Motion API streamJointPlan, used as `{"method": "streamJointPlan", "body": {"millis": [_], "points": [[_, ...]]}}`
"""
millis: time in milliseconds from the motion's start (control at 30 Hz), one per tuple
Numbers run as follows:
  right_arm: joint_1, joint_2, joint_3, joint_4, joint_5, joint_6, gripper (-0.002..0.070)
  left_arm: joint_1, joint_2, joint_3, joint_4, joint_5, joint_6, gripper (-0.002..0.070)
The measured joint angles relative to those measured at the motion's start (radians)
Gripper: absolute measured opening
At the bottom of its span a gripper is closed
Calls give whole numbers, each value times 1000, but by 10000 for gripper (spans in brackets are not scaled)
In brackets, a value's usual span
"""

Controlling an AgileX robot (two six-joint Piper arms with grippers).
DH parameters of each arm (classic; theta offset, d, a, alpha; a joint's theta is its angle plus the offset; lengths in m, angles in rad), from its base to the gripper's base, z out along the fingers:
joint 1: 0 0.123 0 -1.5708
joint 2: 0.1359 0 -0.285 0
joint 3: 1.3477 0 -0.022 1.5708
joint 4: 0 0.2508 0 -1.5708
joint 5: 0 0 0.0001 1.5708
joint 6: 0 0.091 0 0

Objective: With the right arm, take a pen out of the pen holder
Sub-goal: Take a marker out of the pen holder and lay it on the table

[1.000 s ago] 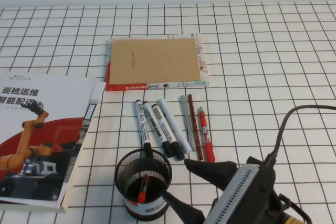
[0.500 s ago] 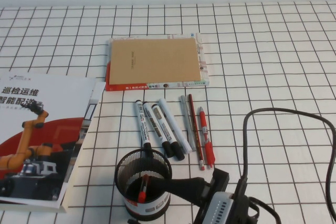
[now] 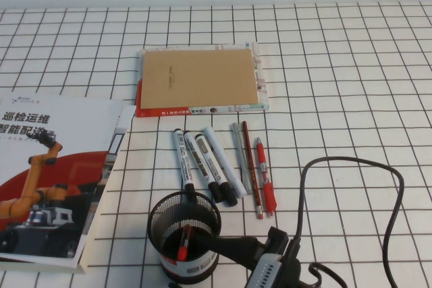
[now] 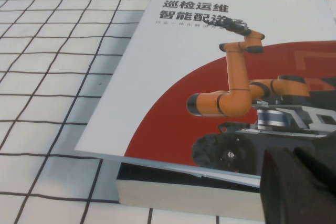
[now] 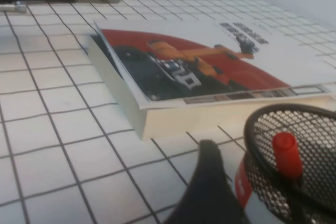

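The black mesh pen holder (image 3: pixel 177 205) stands near the table's front edge and holds a red-capped pen (image 3: pixel 183 244). In the right wrist view the holder (image 5: pixel 310 129) and the pen's red cap (image 5: pixel 287 153) are close by. My right gripper (image 3: pixel 213 268) is open at the holder's right side. One black finger (image 3: pixel 223 243) reaches over the holder's mouth, just right of the pen. The other finger (image 5: pixel 206 182) lies outside the holder's near wall. It holds nothing. My left gripper (image 4: pixel 302 187) is a dark shape low in front of the robot book.
Several markers and pens (image 3: pixel 216 163) lie in a row just behind the holder, a red pen (image 3: pixel 264 179) rightmost. A brown-covered book (image 3: pixel 199 82) lies farther back. A thick robot book (image 3: pixel 54 173) fills the left. A black cable (image 3: pixel 351 166) loops at the right.
My right gripper has swung left and down from beside the holder. One finger now reaches over the holder's mouth. The cable loop has shifted with the arm.
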Motion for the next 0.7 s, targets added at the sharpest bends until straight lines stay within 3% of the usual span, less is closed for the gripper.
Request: {"method": "streamJointPlan", "body": {"millis": [700], "points": [[0,93,-101,122,-9,0,455,0,0,0,0,0,0,-3]]}}
